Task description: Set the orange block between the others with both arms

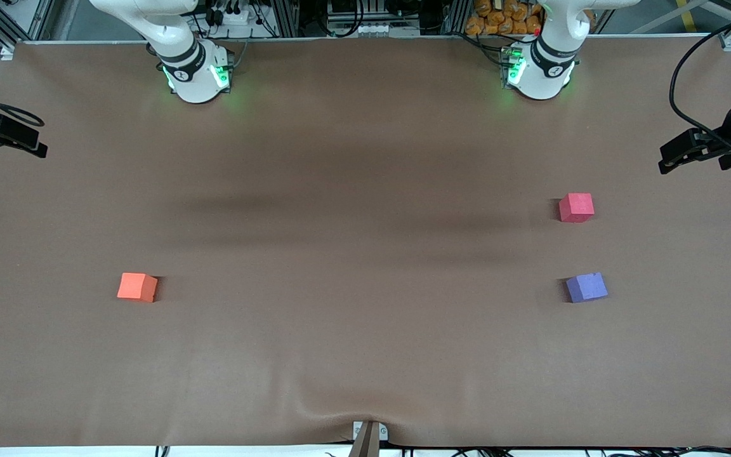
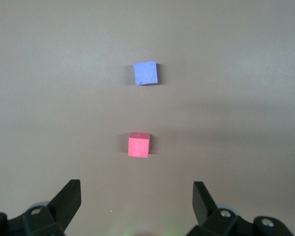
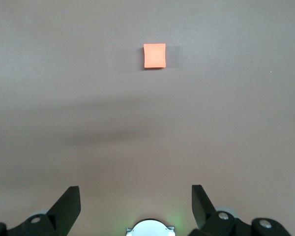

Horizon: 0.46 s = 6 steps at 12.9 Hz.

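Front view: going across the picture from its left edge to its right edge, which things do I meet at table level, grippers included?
right gripper → orange block → pinkish-red block → purple-blue block → left gripper. Both grippers are open, each over its own end of the table.

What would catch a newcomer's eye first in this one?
Three small bright cubes stand out on the brown table. The orange block sits alone toward the right arm's end. The pinkish-red cube and purple-blue cube sit apart toward the left arm's end, the purple-blue one nearer the front camera. Both claws, left and right, hang open above the table.
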Available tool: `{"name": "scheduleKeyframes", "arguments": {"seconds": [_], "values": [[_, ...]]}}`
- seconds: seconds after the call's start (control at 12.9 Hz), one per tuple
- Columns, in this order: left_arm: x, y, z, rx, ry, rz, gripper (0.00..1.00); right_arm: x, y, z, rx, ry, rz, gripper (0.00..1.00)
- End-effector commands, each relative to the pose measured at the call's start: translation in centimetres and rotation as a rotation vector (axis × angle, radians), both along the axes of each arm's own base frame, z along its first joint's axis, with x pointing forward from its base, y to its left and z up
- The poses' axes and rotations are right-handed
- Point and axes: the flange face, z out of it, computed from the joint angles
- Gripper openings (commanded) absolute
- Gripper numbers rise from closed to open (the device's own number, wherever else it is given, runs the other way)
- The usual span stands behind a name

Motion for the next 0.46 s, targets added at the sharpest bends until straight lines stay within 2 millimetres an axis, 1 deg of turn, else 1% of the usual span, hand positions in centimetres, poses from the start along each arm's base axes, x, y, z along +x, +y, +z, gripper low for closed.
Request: {"name": "scheduleKeyframes", "arguments": {"seconds": [0.0, 0.15, 0.31, 0.39], "values": [[-0.1, 0.0, 0.3, -0.01, -0.001, -0.007, 1.0, 0.3, 0.4, -0.3, -0.002, 0.004, -0.007, 1.0], [-0.3, 0.0, 0.0, -0.012, 0.019, 0.0, 1.0, 1.7, 1.0, -2.2, -0.004, 0.004, 0.004, 1.0], [-0.2, 0.0, -0.1, -0.015, 0.021, 0.003, 1.0, 3.8, 1.5, -5.2, -0.008, 0.022, 0.013, 1.0], [-0.2, 0.0, 0.0, -0.017, 0.019, 0.003, 1.0, 4.8, 1.4, -7.1, -0.011, 0.041, 0.012, 1.0]]}}
